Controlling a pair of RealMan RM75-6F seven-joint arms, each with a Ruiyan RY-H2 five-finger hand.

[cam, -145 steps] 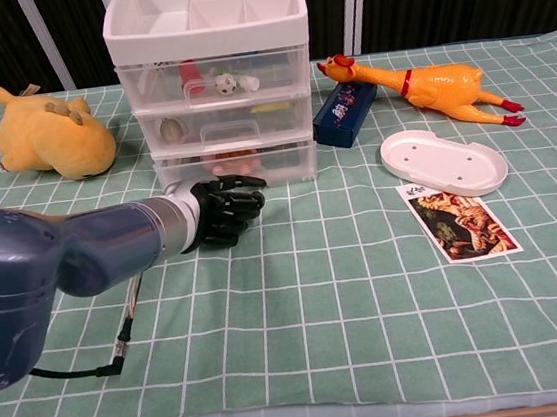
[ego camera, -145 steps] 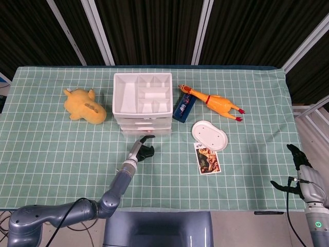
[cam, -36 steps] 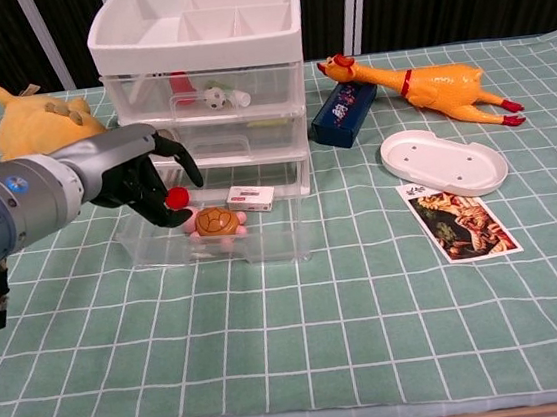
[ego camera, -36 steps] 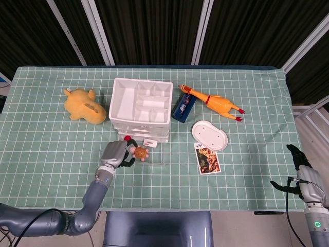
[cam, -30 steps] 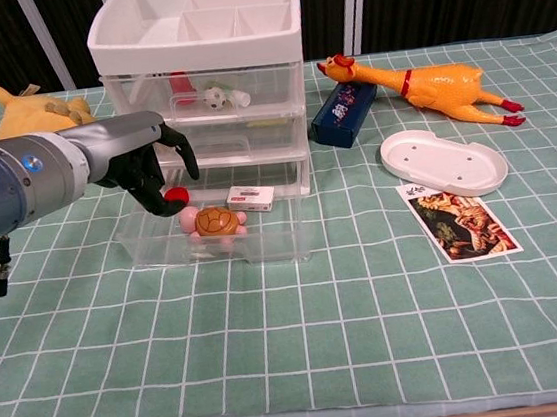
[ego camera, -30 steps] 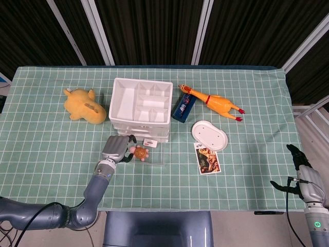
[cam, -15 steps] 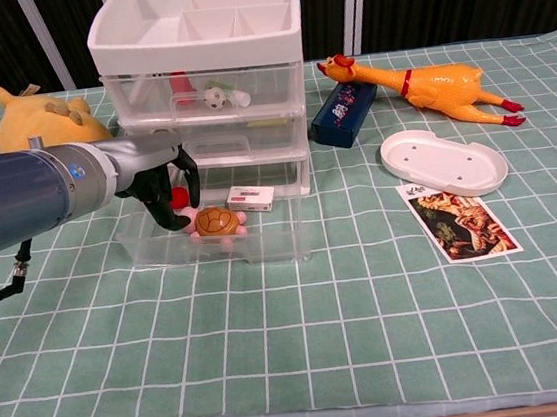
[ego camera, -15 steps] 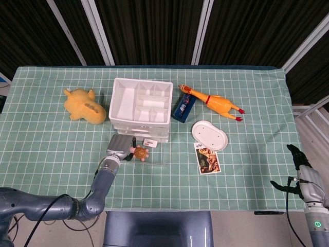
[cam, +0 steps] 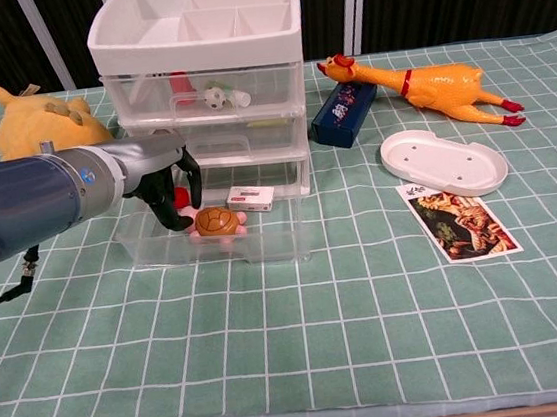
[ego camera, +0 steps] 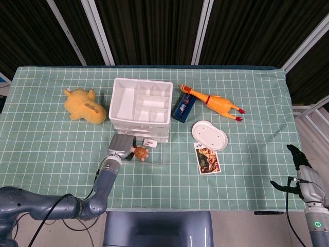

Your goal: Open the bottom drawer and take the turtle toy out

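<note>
Green checked cloth covers the table (cam: 374, 338). On it the drawer unit (cam: 205, 76) has its bottom drawer (cam: 216, 238) pulled out. Inside, the left hand (cam: 165, 186) hangs, fingers (cam: 172, 212) curled, empty; the turtle toy (cam: 218, 222) lies just beside them, ungrasped. Right hand (ego camera: 303, 177) open, well apart.

On the checked tabletop (ego camera: 247, 103) you see a yellow plush toy (ego camera: 85, 105) at left, a rubber chicken (cam: 415, 85) at right beside a blue box (cam: 345, 114), then a white oval tray (cam: 443, 161) with a picture card (cam: 459, 226) just in front.
</note>
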